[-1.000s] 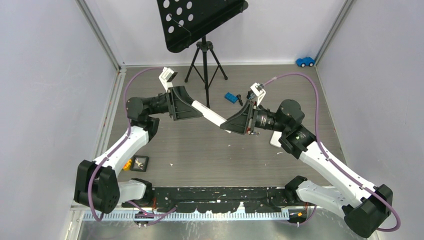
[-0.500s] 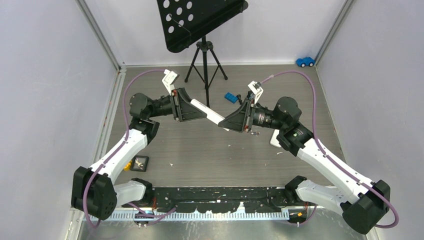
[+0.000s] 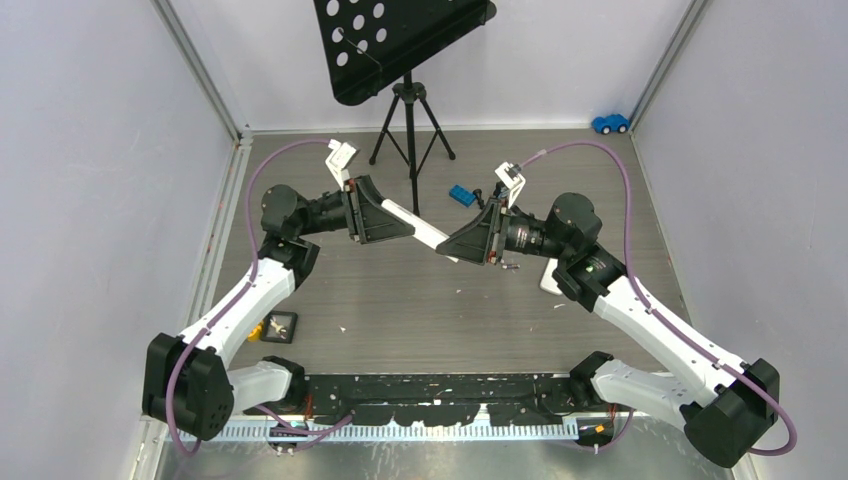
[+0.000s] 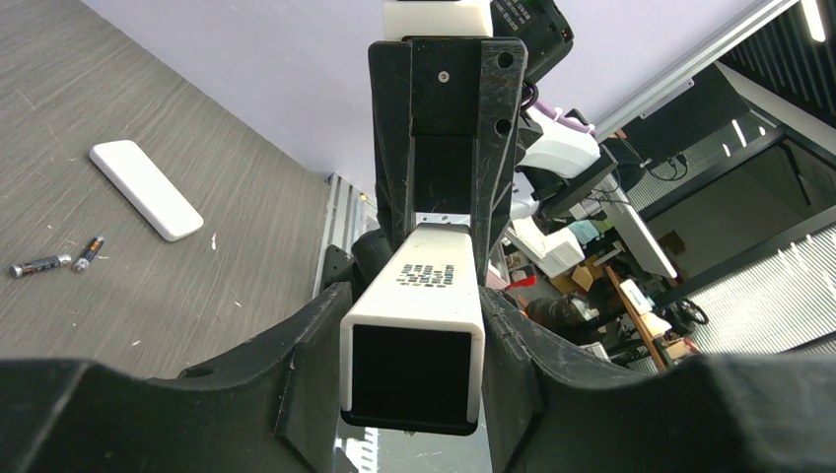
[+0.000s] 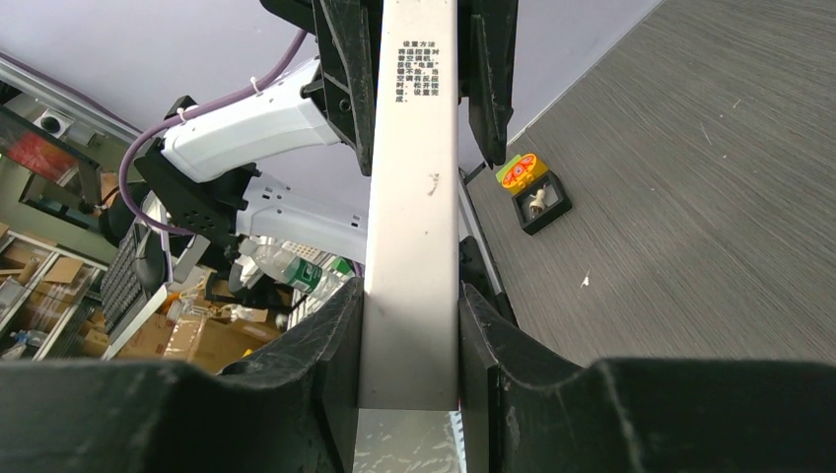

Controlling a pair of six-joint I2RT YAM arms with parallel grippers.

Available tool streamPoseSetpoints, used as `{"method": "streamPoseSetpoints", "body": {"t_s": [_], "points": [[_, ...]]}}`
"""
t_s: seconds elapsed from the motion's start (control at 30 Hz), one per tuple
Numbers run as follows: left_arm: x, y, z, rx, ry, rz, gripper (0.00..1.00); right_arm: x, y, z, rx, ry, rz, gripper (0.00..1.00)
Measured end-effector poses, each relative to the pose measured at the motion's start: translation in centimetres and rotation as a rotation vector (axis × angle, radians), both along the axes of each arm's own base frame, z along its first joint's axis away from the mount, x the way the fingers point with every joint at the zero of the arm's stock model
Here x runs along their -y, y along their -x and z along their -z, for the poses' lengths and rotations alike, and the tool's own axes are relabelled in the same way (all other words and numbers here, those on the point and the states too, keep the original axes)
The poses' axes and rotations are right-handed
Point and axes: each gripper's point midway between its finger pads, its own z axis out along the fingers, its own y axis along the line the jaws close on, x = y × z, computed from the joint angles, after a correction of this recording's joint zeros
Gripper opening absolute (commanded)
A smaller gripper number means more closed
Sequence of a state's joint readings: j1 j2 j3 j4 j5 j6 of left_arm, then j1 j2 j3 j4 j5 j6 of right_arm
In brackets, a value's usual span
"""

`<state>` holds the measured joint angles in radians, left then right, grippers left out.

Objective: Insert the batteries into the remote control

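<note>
Overhead camera looks down; wrist cameras share remote (image 4: pixel 414 288).

Plain pale lilac walls (image 3: pixel 90 150) close in a grey wood-grain floor (image 3: pixel 400 300) on the left, back and right, with slanting aluminium posts (image 3: pixel 195 70) in the two far corners. A black music stand (image 3: pixel 400 40) with a perforated desk stands on its tripod against the back wall. Both wrist views look past the walls to a dimmer workroom of cluttered desks (image 4: pixel 592 236) and cardboard boxes (image 5: pixel 187 335), lit by a bright ceiling strip (image 4: pixel 814 18).
</note>
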<state>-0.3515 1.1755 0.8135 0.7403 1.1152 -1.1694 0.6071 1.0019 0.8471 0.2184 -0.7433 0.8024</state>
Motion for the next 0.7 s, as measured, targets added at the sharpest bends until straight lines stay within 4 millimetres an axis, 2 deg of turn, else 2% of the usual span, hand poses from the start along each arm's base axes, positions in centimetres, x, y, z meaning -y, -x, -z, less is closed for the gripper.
{"method": "streamPoseSetpoints", "body": {"t_s": [0.23, 0.37, 0.47, 0.5, 0.53, 0.6, 0.7], "points": [[0.01, -0.09, 0.00, -0.003, 0.001, -0.005, 0.52, -0.01, 0.10, 0.06, -0.002, 0.002, -0.006, 0.05], [0.03, -0.13, 0.05, -0.009, 0.000, -0.006, 0.38, 0.00, 0.13, 0.16, -0.006, 0.005, -0.008, 0.05], [0.03, -0.01, 0.05, -0.016, -0.001, 0.000, 0.17, -0.06, -0.01, 0.40, -0.009, 0.011, -0.005, 0.06], [0.02, 0.04, 0.02, -0.026, -0.001, 0.003, 0.09, -0.05, -0.10, 0.44, -0.005, 0.013, -0.003, 0.14], [0.02, 0.08, -0.06, -0.026, 0.001, 0.004, 0.01, -0.04, -0.10, 0.43, -0.003, 0.013, -0.003, 0.26], [0.01, 0.08, -0.08, -0.026, 0.002, 0.004, 0.00, -0.03, -0.20, 0.41, -0.003, 0.012, 0.003, 0.55], [0.03, -0.11, -0.12, -0.010, 0.005, -0.007, 0.00, -0.04, -0.38, 0.27, -0.027, 0.002, 0.018, 0.82]]}}
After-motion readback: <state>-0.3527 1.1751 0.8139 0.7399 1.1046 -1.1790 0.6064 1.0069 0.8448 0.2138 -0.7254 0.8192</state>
